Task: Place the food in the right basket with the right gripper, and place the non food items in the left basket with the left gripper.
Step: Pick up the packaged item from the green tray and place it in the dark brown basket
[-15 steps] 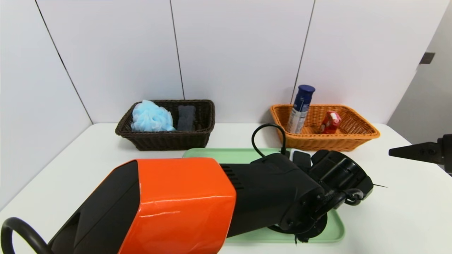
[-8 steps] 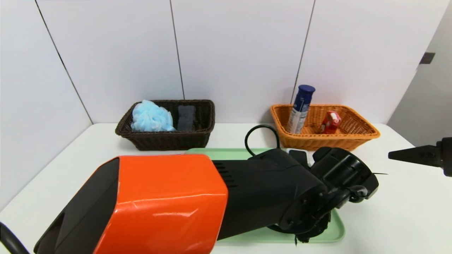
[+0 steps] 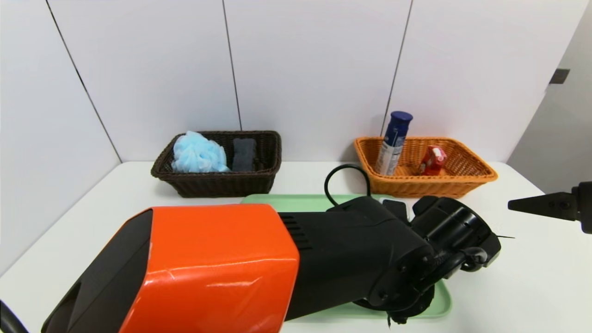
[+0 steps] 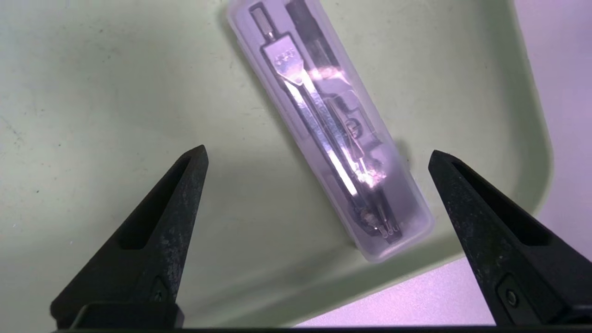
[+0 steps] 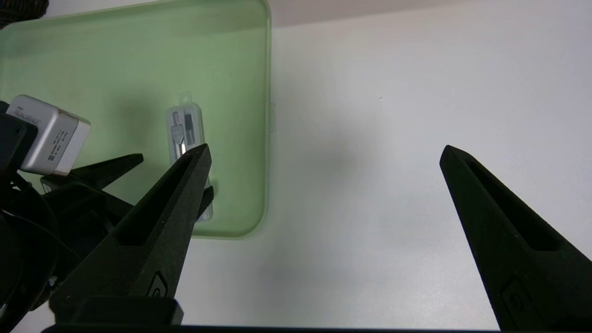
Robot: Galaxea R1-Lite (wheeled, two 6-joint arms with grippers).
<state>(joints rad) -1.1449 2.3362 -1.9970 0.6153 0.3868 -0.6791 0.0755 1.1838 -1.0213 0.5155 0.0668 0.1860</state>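
I am holding my left claw (image 4: pixel 317 155) spread wide above the clear compass case (image 4: pixel 330 129), which is lying flat on the green tray (image 4: pixel 92 92) near its corner, tilted so its long axis is running from about eleven o'clock to five o'clock between my tips. To take it well, I am judging that I should be rolling my wrist until my fingers (image 4: pixel 152 222) are squaring up across the narrow width of the case, then sinking until the tips are nearly touching the tray floor, and closing gently, because the smooth plastic is likely to be slipping or skating toward the raised rim. Once it is gripped, it is belonging in the dark left basket (image 3: pixel 273 159), at about eleven o'clock in the head view. My right claw (image 5: pixel 323 155) is hanging open and idle over the bare bench (image 5: pixel 393 115) at three o'clock. As for writing, small embossed lettering is showing on the metal head of the compass and at the case's end, too small for me to be reading; the grey camera block (image 5: pixel 48 134) on my left wrist is reading REALSENSE
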